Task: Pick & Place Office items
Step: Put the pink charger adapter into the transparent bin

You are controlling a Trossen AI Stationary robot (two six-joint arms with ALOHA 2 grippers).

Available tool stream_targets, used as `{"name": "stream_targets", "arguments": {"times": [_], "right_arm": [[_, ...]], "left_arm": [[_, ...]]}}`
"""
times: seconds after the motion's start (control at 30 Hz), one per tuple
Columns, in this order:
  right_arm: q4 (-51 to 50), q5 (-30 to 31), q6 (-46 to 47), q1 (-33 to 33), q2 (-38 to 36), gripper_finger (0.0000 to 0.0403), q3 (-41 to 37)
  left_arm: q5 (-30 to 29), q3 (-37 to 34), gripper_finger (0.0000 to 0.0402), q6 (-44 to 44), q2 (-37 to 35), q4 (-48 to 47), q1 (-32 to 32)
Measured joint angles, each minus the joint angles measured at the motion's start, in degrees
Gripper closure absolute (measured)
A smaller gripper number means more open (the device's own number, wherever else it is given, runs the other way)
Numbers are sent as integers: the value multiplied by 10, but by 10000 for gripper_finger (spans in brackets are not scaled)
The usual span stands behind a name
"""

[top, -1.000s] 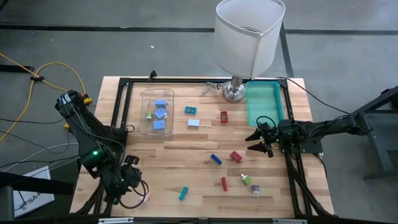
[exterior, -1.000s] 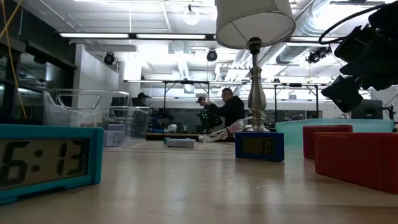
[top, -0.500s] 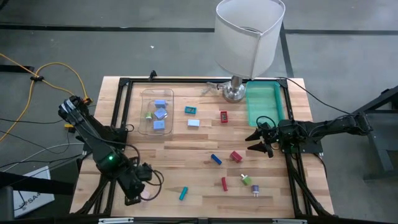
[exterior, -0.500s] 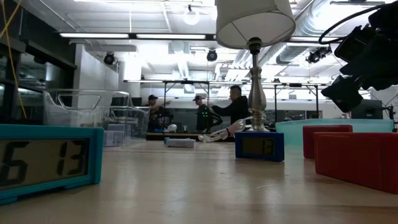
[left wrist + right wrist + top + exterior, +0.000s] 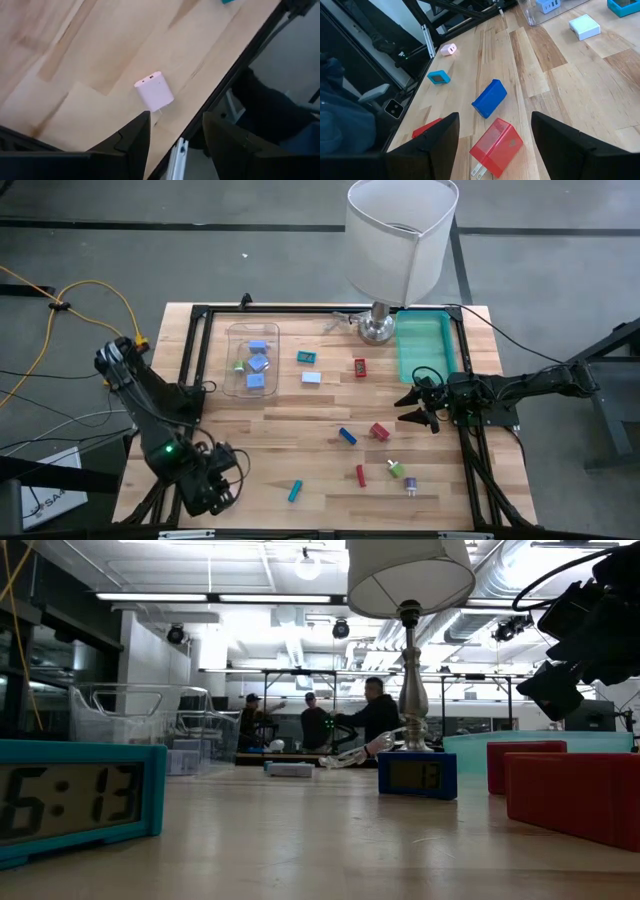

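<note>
Small office items lie scattered on the wooden table: a pink charger (image 5: 154,91) near the near left corner, a teal piece (image 5: 295,491), a dark blue block (image 5: 489,98), red blocks (image 5: 379,431) and a green bit (image 5: 397,470). Light blue blocks sit in a clear bin (image 5: 252,358). My left gripper (image 5: 176,117) hangs open above the table edge, pointing steeply down, with the pink charger just beyond its fingertips and nothing between them. My right gripper (image 5: 415,402) waits open at the table's right side, pointing roughly level toward the middle.
A big white-shaded lamp (image 5: 400,240) stands at the far edge beside a teal tray (image 5: 425,345). A teal clock (image 5: 307,357), a white block (image 5: 311,377) and a red piece (image 5: 360,367) lie near the bin. A black frame (image 5: 190,360) rims the table. People move in the room behind.
My left gripper has rolled strongly about its own pointing line while it swung a little toward the table's right and back toward the near edge, sinking slightly over the pink charger. Its fingers stay apart. My right arm has kept still.
</note>
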Motion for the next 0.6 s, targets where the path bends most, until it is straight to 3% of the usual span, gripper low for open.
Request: {"name": "stream_targets", "arguments": {"times": [0.6], "right_arm": [[0,0,0,0,0,167,0]], "left_arm": [[-16,8,227,-204,17,45,-18]]}}
